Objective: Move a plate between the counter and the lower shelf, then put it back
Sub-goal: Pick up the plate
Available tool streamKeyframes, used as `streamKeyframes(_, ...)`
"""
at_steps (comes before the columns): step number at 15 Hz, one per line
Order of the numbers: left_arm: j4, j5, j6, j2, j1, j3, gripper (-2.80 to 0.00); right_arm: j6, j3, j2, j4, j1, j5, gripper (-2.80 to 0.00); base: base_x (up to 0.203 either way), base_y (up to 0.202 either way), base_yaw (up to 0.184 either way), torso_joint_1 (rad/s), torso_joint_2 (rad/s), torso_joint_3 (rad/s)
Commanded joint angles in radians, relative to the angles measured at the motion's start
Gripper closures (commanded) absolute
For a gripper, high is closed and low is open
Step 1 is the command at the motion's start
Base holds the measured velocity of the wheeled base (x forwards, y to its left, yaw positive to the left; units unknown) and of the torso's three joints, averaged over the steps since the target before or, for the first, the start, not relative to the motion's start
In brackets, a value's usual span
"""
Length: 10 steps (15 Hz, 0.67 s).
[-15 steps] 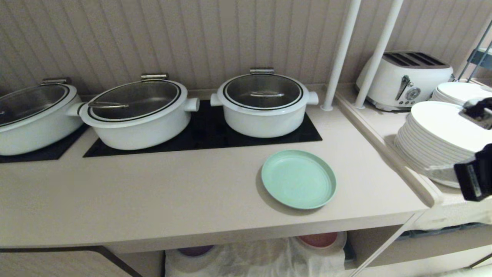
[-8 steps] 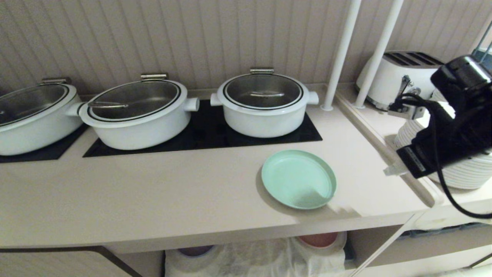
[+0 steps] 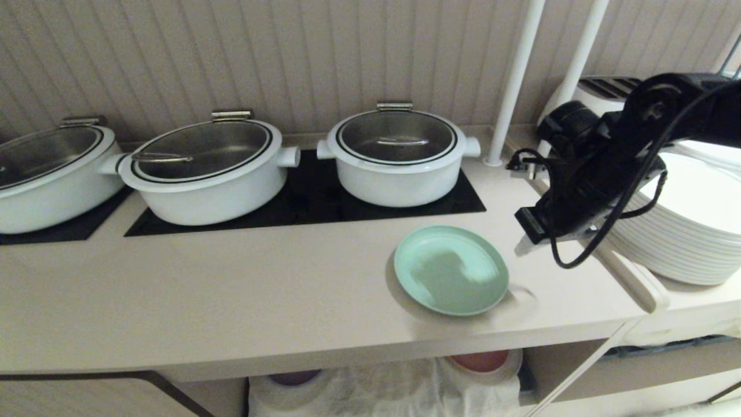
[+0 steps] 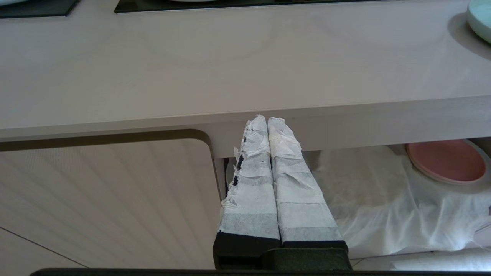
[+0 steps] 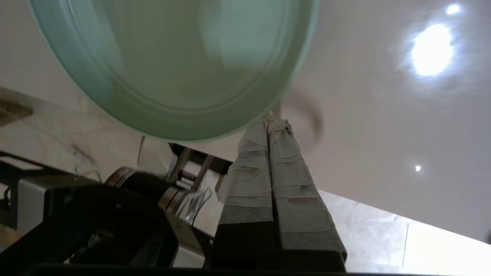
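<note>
The mint-green plate [image 3: 450, 270] [image 5: 172, 65] lies flat on the beige counter [image 3: 231, 289], near its front edge and in front of the right-hand pot. My right gripper [image 3: 523, 245] [image 5: 273, 120] hovers just right of the plate, above its rim, pointing down, shut and empty. The arm's shadow falls across the plate. Below the counter, the lower shelf [image 3: 382, 388] [image 4: 383, 199] is draped with white cloth. My left gripper [image 4: 267, 119] is parked low in front of the counter's front edge, shut and empty; the plate's edge [image 4: 481, 19] shows in its view.
Three white lidded pots [image 3: 396, 156] stand on black hob panels [image 3: 301, 202]. A stack of white plates [image 3: 689, 226] and a toaster [image 3: 584, 92] sit on the ledge at the right, beside white posts [image 3: 515, 81]. A pink plate [image 3: 479, 360] and a purple plate [image 3: 294, 377] rest on the shelf cloth.
My right arm has swung in from the right edge, over the white plate stack, to the plate's right rim. Its shadow now covers part of the plate. The plate has not moved.
</note>
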Motion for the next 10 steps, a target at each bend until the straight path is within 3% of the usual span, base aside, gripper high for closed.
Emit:
streamKeyframes(1,0.0,0.0,0.0,0.0,0.0,0.0,0.0,0.006,-0.02,0.047,0.028,0.018,0.002,0.0,0.0,0.0,0.0,0.0,0.0,0.0)
streamKeyframes(6,0.0,0.0,-0.001,0.0,0.0,0.0,0.0,0.007,-0.021,0.046,0.089,0.022,0.002,0.0,0.0,0.0,0.0,0.0,0.0,0.0)
streamKeyframes(7,0.0,0.0,0.0,0.0,0.0,0.0,0.0,0.007,-0.02,0.045,0.094,0.022,0.002,-2.8,0.0,0.0,0.0,0.0,0.0,0.0)
streamKeyframes(10,0.0,0.0,0.0,0.0,0.0,0.0,0.0,0.007,-0.02,0.051,0.092,0.021,-0.008,-2.8,0.0,0.0,0.0,0.0,0.0,0.0)
